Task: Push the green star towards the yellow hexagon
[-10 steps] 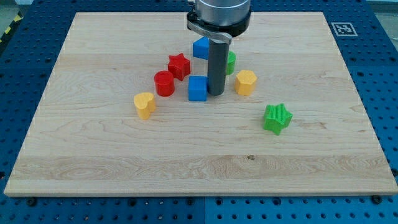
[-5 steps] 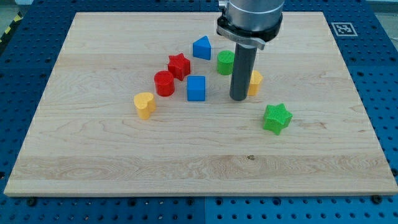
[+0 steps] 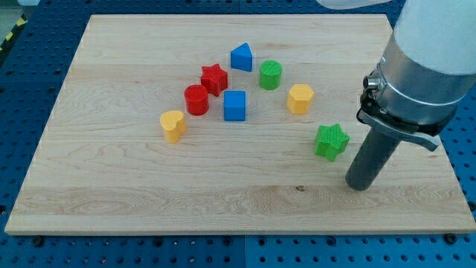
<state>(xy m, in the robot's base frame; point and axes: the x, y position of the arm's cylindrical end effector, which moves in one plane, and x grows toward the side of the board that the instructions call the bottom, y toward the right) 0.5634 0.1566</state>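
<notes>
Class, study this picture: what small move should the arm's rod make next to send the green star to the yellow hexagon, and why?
Probably slide my tip up-left into the green star: it sits just lower-right of the star, with the yellow hexagon beyond, up-left.

arm: view's right | rod: near-upright | my tip (image 3: 359,186): on board

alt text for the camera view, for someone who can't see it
My tip rests on a wooden board, just right of and below the green star, not touching it. The yellow hexagon lies up-left of the star, with six other blocks further left.
</notes>
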